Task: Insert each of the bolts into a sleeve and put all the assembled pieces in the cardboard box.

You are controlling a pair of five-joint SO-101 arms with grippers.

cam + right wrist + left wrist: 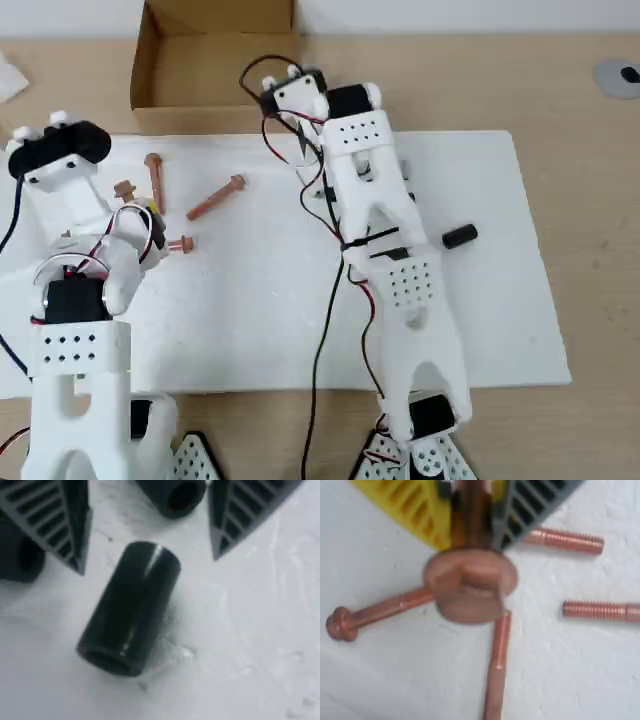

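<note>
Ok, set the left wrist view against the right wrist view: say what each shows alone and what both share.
Left wrist alone: the left tool shut on a copper bolt, head toward the camera, with four loose bolts lying on the surface below. Right wrist alone: the right tool open over a black sleeve lying on its side, two more sleeves near it. Both: the white sheet under everything.

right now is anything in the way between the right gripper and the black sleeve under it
Nothing visible. The right gripper is open above the lying sleeve, with bare white foam around it. Other sleeves lie close by, off to the sides, not across it.
</note>
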